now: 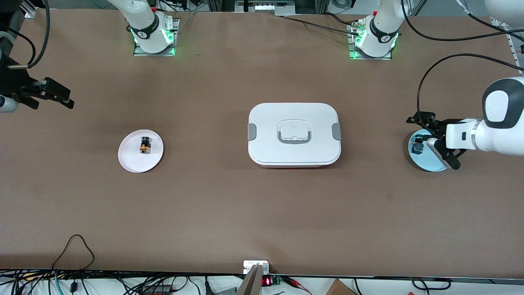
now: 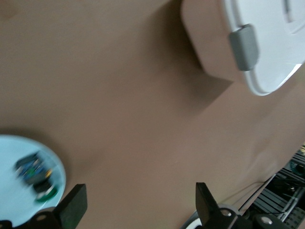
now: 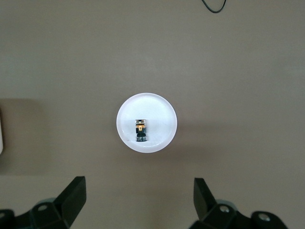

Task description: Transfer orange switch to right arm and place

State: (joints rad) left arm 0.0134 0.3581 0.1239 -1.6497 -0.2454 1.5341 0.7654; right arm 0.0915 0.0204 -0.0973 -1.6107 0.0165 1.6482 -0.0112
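Note:
The orange switch (image 1: 144, 145) lies on its side on a small white plate (image 1: 131, 159) toward the right arm's end of the table. The right wrist view shows the switch (image 3: 140, 130) on that plate (image 3: 162, 114) straight below. My right gripper (image 1: 61, 96) is open and empty (image 3: 139, 195), up in the air at the right arm's end of the table, apart from the plate. My left gripper (image 1: 434, 142) is open and empty (image 2: 140, 200), over the edge of a light blue plate (image 1: 430, 164) at the left arm's end.
A green-capped switch (image 1: 417, 147) lies on the blue plate, also in the left wrist view (image 2: 35, 174). A closed white lunch box (image 1: 294, 135) with grey clips stands mid-table, between the two plates. Cables run along the table's edge nearest the front camera.

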